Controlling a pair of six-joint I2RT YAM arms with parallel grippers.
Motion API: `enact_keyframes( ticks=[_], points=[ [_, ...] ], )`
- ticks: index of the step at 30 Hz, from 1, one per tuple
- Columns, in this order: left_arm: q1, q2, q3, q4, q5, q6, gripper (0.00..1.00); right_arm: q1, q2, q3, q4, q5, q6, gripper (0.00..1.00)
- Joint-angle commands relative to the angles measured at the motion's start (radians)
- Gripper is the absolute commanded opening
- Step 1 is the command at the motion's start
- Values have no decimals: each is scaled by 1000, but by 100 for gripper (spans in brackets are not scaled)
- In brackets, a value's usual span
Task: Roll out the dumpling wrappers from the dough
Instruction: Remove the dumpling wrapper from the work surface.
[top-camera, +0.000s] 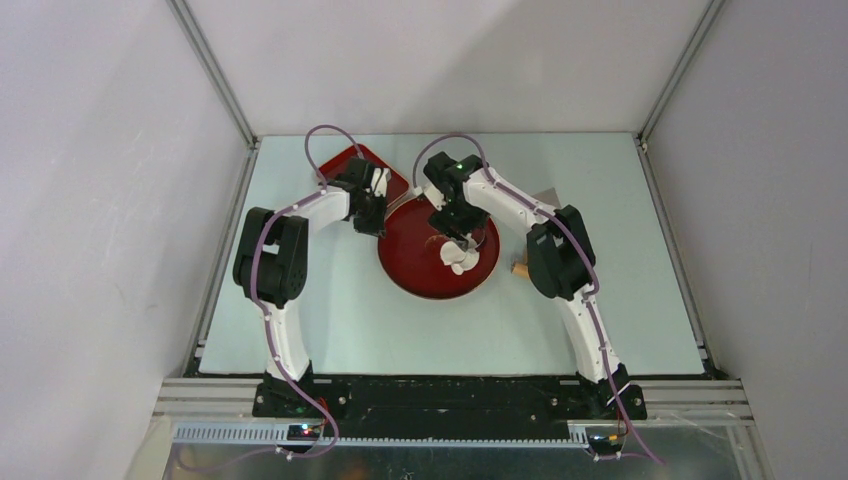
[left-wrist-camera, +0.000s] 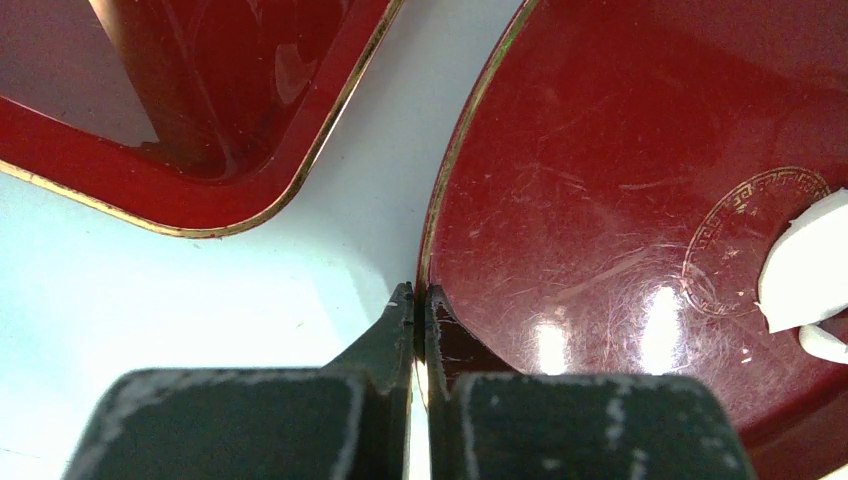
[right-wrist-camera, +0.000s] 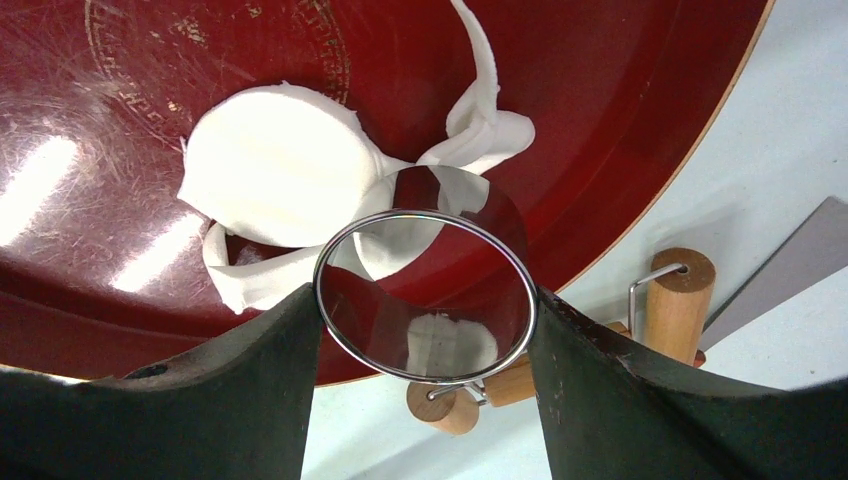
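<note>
Looks like the cutting step. The right gripper (right-wrist-camera: 427, 300) is spread wide, clamping a metal ring cutter (right-wrist-camera: 440, 195) over the round red plate (right-wrist-camera: 600, 100). The dumpling wrapper (right-wrist-camera: 270, 165) lies upper left of it, touching a ragged scrap strip (right-wrist-camera: 480, 120). Next move is probably setting the ring squarely on uncut dough. Only the left wrist view shows the left gripper (left-wrist-camera: 418, 300) pinched shut on the plate rim, and only the right wrist and top external views show the rolling pin (right-wrist-camera: 675, 300).
</note>
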Motion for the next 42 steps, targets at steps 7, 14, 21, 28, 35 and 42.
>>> enact_keyframes(
  ticks=[7, 14, 21, 28, 35, 42],
  points=[
    [9, -49, -11, 6, -4, 14, 0, -21, -27, 0, 27, 23, -6, 61],
    [10, -50, -11, 6, -5, 14, 0, -25, -16, -3, 31, 18, -14, 61],
    [9, -49, -10, 6, -4, 14, 0, -20, -5, 1, 41, 14, -14, 60],
    [10, -50, -10, 6, -4, 14, 0, -11, 5, 11, 50, 18, -17, 61],
    [10, -49, -11, 6, -3, 14, 0, -15, 24, 10, 50, 37, -18, 61],
    [10, -49, -10, 6, -4, 14, 0, -14, 46, 9, 48, 51, -21, 61]
  ],
)
